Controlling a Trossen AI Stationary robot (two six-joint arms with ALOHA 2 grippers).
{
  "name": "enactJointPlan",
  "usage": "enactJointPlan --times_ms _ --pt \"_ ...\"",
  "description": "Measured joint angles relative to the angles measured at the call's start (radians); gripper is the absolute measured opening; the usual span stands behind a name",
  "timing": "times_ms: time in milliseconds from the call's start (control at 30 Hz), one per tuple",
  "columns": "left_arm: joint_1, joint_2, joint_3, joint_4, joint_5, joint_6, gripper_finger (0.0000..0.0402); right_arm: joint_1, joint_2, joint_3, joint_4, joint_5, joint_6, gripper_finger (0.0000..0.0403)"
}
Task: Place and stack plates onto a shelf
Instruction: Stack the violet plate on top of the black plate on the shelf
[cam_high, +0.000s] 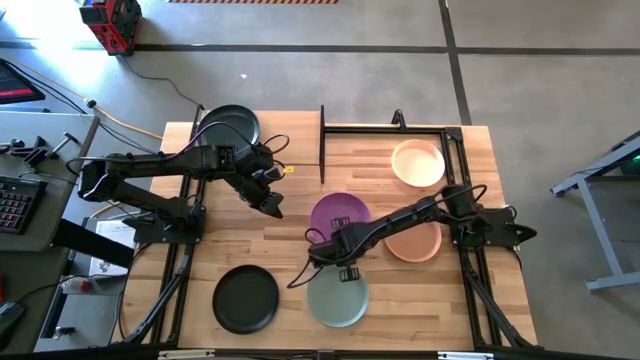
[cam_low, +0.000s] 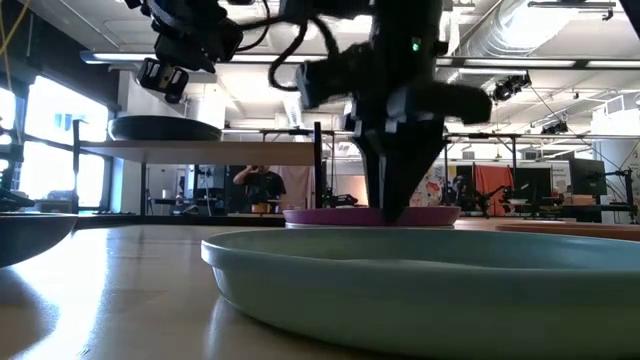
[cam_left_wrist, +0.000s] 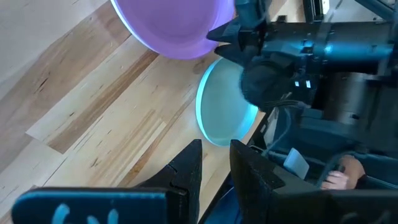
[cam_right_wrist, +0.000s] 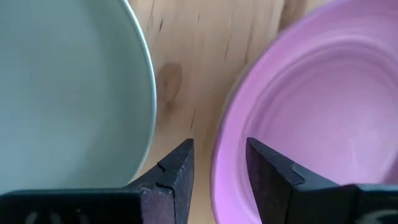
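One plate rests on the shelf at the table's far left. Four plates cluster right of centre; another lies near left.

A: What lies around the work area?

B: A butcher-block table on a grey concrete floor. A red machine sits on the floor beyond the table's far left corner.

A: Anyone in the room?

B: Yes, in the level view a person stands far behind the table, and the left wrist view catches a hand near the table's edge.
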Motion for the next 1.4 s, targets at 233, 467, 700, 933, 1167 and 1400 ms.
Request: enactJointPlan --times_ms 233,467,700,933,1167,1400 --pt "0.001 0.000 0.000 -0.009 -0.001 0.006 0.0071 -0.004 0.020 0.000 0.008 0.014 0.002 0.0121" --pt "0.001 0.000 0.000 -0.011 -0.003 0.017 0.0071 -0.006 0.018 0.000 -0.003 0.010 -0.003 0.0077" --pt "0.001 0.000 0.000 -0.011 -0.003 0.017 0.0071 -0.007 0.018 0.000 -0.017 -0.009 -0.008 0.0018" --pt "0.001 0.000 0.000 -0.011 -0.004 0.017 0.0071 -0.008 0.017 0.000 -0.038 -0.034 -0.008 0.0002" --pt "0.001 0.000 0.000 -0.010 -0.004 0.016 0.0071 -0.008 -0.005 0.000 -0.050 -0.036 -0.006 0.0000" --pt "0.001 0.000 0.000 -0.011 -0.004 0.017 0.0071 -0.008 -0.053 0.001 -0.064 -0.009 0.019 0.0000"
